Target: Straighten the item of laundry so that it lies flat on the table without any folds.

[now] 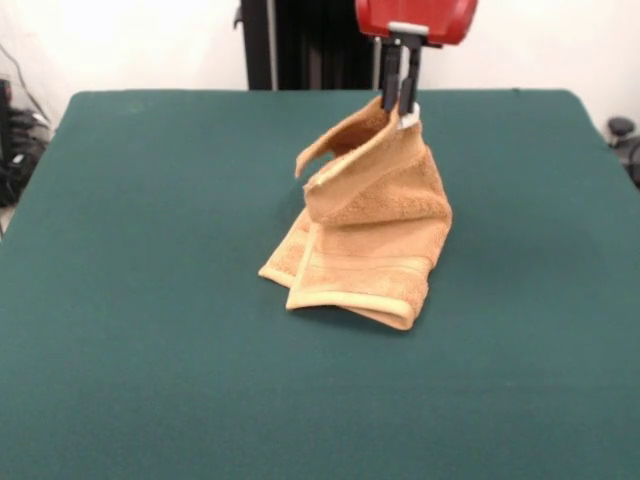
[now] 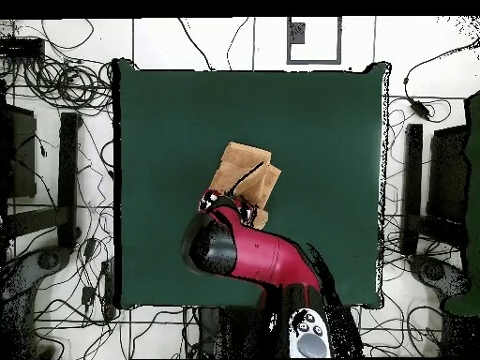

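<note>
The item of laundry (image 1: 372, 230) is an orange-tan terry towel, pulled up into a peak near the middle of the green table (image 1: 150, 300). My gripper (image 1: 398, 108) comes down from the red arm and is shut on the towel's top corner, where a small white tag shows. The lower part of the towel still rests folded on the table, with a border band and hem along its front edge. In the overhead view the towel (image 2: 242, 173) shows just beyond the arm's red head, which hides the gripper itself.
The red and black arm (image 2: 258, 258) reaches in over the table's near edge in the overhead view. Cables, stands and dark equipment (image 2: 56, 169) surround the table (image 2: 319, 122) on the floor.
</note>
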`<act>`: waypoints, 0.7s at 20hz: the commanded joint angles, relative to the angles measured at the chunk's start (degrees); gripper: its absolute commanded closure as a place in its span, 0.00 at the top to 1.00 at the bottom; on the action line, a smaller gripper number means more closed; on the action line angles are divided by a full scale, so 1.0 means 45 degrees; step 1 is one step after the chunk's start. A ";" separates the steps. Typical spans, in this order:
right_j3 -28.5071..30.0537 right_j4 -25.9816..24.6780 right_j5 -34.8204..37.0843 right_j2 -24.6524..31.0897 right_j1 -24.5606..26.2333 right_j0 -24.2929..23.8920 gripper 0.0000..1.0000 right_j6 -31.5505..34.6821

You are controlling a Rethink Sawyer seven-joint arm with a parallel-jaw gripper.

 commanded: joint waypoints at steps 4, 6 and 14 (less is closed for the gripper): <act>0.1162 -0.0584 0.0164 0.1109 0.0367 -0.0195 0.00 0.1374; 0.1243 -0.0557 0.0186 0.1116 0.0285 -0.0167 0.00 0.1432; 0.2157 -0.0327 -0.0093 0.1362 -0.0300 -0.0093 0.00 0.1907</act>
